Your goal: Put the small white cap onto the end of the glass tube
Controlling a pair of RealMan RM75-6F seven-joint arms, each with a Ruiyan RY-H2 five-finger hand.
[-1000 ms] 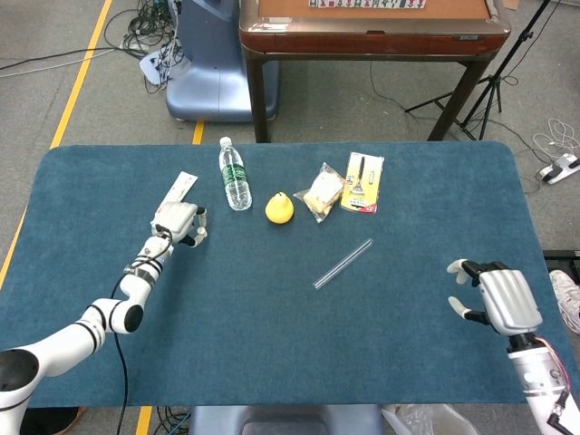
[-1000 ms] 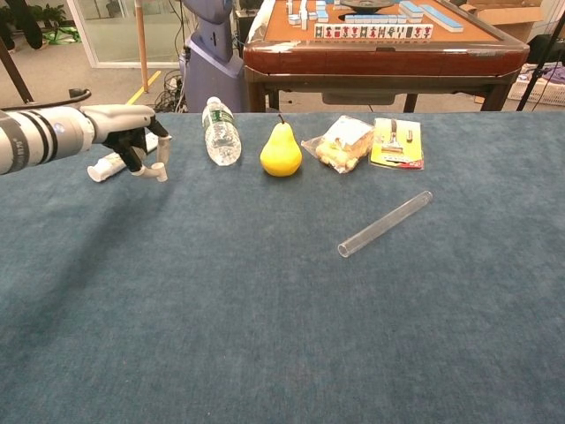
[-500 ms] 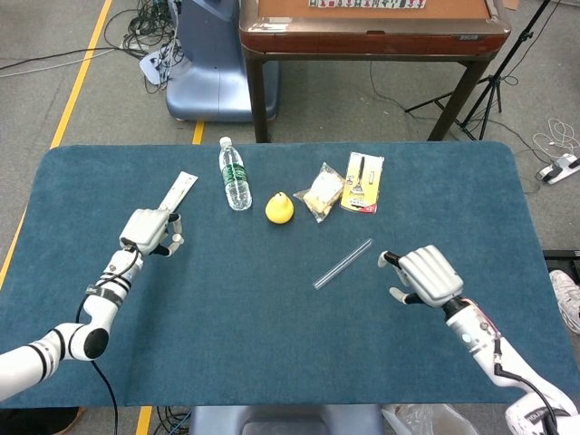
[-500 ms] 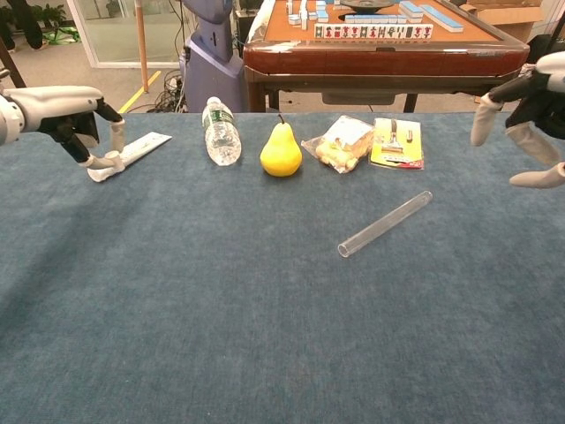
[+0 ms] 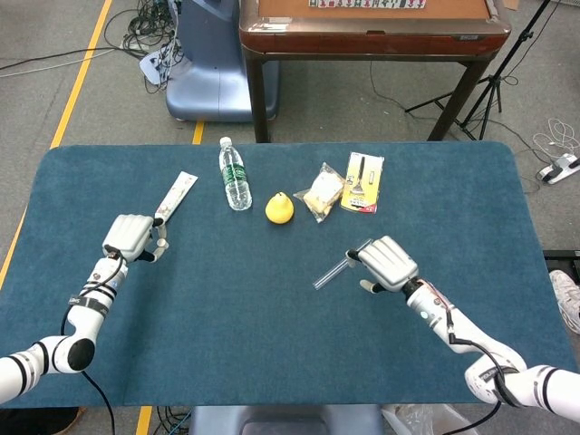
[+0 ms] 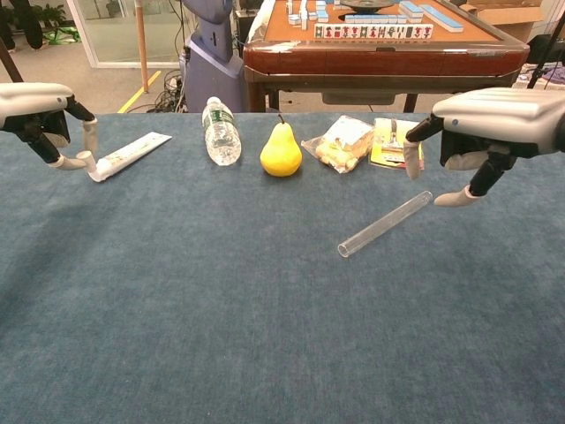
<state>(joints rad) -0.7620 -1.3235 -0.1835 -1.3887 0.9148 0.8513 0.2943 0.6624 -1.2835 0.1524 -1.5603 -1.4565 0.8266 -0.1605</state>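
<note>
While the right hand hovers empty with fingers spread, the glass tube [image 6: 386, 224] lies flat, slanting near-left to far-right.

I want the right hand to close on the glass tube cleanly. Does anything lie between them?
Nothing visible does. The right hand hovers just above the far end of the glass tube, fingers apart, with only bare cloth around it. The pear and snack bag lie further back.

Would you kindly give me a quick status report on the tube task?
Right robot hand open above glass tube, not gripping. Left robot hand by white cap; grip unclear. Nothing blocking tube.
</note>
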